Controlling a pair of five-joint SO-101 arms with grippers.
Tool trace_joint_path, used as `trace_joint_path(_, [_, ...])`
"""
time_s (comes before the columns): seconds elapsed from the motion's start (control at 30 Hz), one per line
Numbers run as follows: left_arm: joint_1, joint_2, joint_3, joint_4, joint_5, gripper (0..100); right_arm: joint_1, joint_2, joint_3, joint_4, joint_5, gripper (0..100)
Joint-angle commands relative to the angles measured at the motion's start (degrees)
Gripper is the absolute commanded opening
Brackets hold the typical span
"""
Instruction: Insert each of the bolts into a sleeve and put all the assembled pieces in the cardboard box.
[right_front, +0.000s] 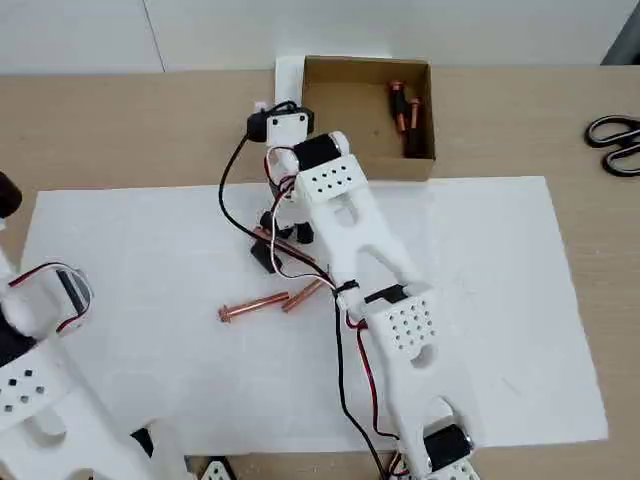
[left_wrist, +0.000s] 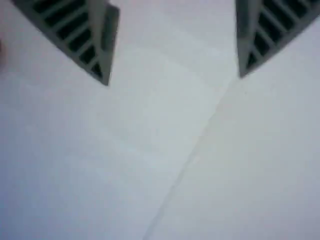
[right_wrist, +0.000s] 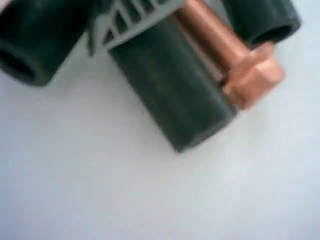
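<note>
- High view: the cardboard box (right_front: 362, 168) sits at the far edge of the table. Some assembled pieces (right_front: 405, 108), copper bolts seated in dark sleeves, lie against its wall on the picture's right. Their exact count is hard to read.
- On the white paper (right_front: 480, 280), nearer the arms' bases, two bolts lie almost end to end. Both are bare, with no sleeve on either.
- A third bolt (right_wrist: 227, 55) lies in a cluster of three dark sleeves (right_wrist: 172, 87) beneath the right arm. In the right wrist view it rests alongside one sleeve, touching it, and is not pushed into it.
- Judged from this, the task is about midway. A first batch is boxed, and at least three bolts remain to be sleeved and carried over.
- The right gripper (right_front: 280, 234) hangs low over the cluster. Its arm stretches from the near table edge towards the box, with the wrist pitched steeply down. This claw is not clamped on the third bolt but merely lies beside it.
- The left gripper (left_wrist: 172, 75) is at the near left of the table, above bare paper. Its claw is spread wide and holds nothing.
</note>
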Motion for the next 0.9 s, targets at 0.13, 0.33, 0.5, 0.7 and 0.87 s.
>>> trace_joint_path(0.13, [0.26, -0.88, -0.22, -0.09, 0.0, 16, 0.4, 2.33, -0.44, -1.01, -0.44, 13.6])
trace_joint_path(0.33, [0.26, -0.88, -0.22, -0.09, 0.0, 16, 0.4, 2.68, -0.44, -0.57, -0.35, 13.4])
trace_joint_path(0.5, [0.26, -0.88, -0.22, -0.09, 0.0, 16, 0.84, 2.33, -0.44, -0.48, -0.18, 0.0])
trace_joint_path(0.7, [0.26, -0.88, -0.22, -0.09, 0.0, 16, 3.3, -1.54, -5.45, 3.65, -0.09, 0.4])
trace_joint_path(0.87, [0.26, -0.88, -0.22, -0.09, 0.0, 16, 6.11, -9.98, -12.22, 7.96, 0.0, 0.4])
